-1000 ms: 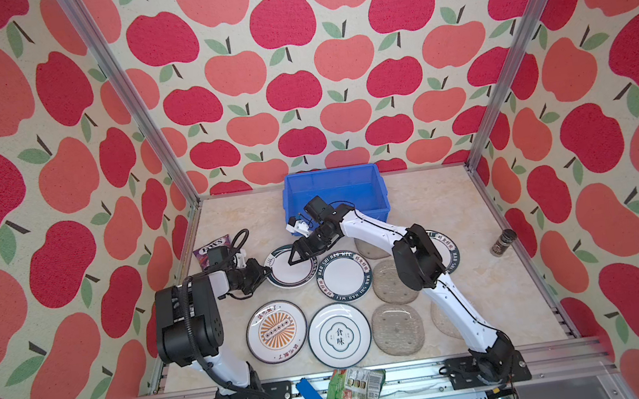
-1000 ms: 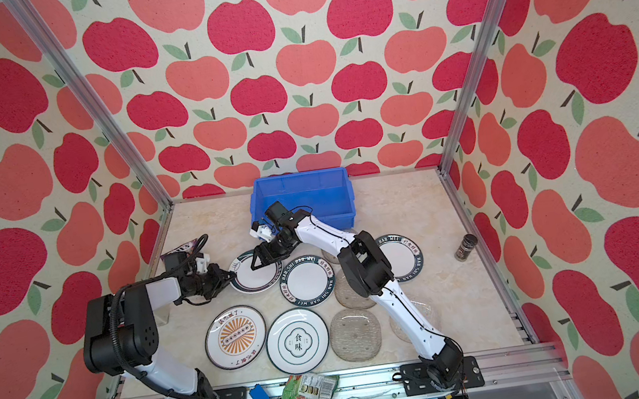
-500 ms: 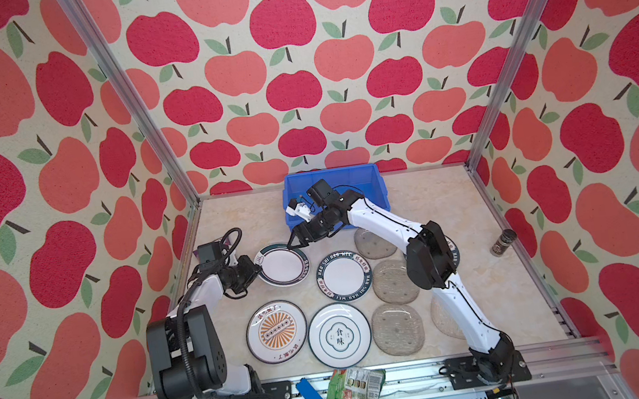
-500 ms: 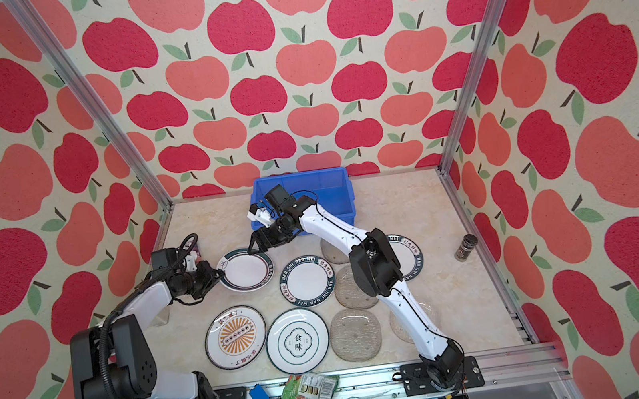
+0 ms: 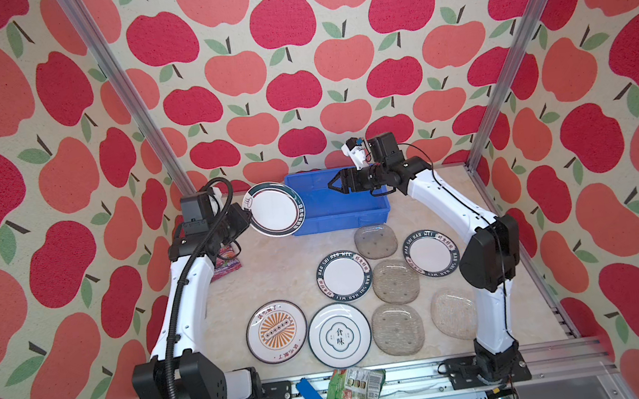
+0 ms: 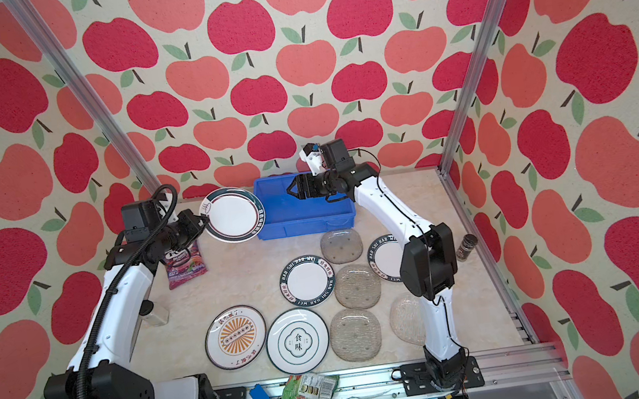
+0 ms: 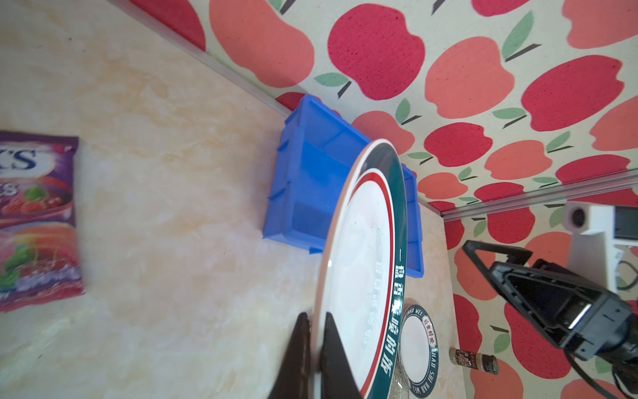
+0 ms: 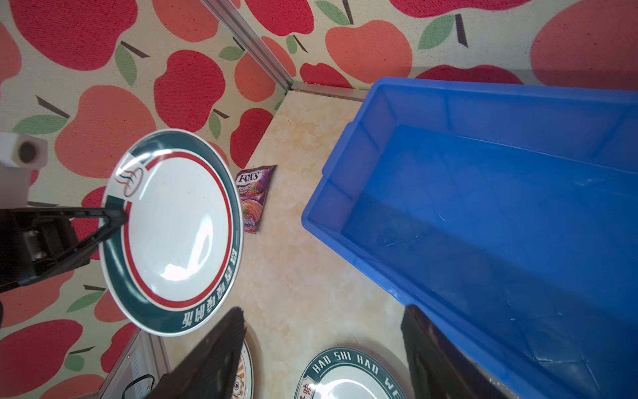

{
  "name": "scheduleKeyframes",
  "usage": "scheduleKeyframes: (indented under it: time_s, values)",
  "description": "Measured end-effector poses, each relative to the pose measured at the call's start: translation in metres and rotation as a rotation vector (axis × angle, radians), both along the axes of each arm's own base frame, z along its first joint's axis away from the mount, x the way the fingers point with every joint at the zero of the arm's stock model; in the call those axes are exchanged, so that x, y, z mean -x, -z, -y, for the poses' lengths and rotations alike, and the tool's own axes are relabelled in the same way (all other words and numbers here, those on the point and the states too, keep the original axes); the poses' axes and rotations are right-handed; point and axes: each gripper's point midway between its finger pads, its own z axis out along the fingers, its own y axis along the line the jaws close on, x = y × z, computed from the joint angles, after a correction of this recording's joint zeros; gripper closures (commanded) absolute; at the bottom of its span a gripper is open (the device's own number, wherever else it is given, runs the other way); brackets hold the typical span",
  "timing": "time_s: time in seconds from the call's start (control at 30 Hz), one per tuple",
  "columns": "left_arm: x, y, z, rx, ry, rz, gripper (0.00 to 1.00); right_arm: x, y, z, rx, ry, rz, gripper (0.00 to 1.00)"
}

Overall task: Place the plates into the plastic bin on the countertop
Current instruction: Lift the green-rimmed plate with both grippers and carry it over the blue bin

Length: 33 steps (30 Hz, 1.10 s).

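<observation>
**Green-rimmed plate [image 5: 274, 210] up off the tabletop [image 5: 277, 273], left hand [image 5: 248, 217] has it**

Moved: a second ago the green-rimmed plate lay flat on the tabletop with both hands at its rim. Now it hangs in the air, tilted nearly on edge, just beside the left end of the plastic bin [image 5: 337, 223] and not touching it. Left hand is clamped on the plate's rim next to a small logo patch [image 8: 128, 179]. Right hand [image 5: 331, 184] has pulled back and up over the bin, fingers spread wide, gripping nothing.

Writing:
- Held plate: red inner ring, white Chinese lettering on the green rim.
- Two "HAO SHI HAO WEI" plates [image 5: 344, 276] [image 5: 432, 253].
- One "食味" plate [image 5: 339, 335].
- One sunburst plate [image 5: 276, 332], orange, red characters too small to read.
- Purple candy bag [image 8: 253, 193]: "FOX'S", "BERRIES".

Count: nine plates. One is held; eight lie flat on the tabletop in front of the bin, four round white and four textured glass plates [image 5: 375, 240] [image 5: 395, 280] [image 5: 397, 328] [image 5: 454, 312]. One bin. One green snack packet [image 5: 353, 389] and one small blue block [image 5: 309, 395] sit on the front rail. One spice bottle [image 6: 465, 246] stands by the right rail.
</observation>
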Motion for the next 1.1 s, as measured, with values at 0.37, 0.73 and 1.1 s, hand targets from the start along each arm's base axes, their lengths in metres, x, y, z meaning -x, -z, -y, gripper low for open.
scheduleKeyframes:
  time_s: [0.37, 0.73, 1.1]
  values:
    - [-0.122, 0.077, 0.076, 0.015, 0.162, -0.115, 1.0, -0.027, 0.038, 0.059, 0.221, 0.203, 0.006, 0.27]
    - [-0.202, 0.118, 0.144, 0.068, 0.275, -0.107, 1.0, -0.054, 0.066, 0.137, 0.278, 0.364, -0.053, 0.28]
    - [-0.199, 0.154, 0.226, 0.113, 0.389, -0.161, 1.0, -0.061, 0.089, 0.165, 0.277, 0.427, -0.101, 0.28]
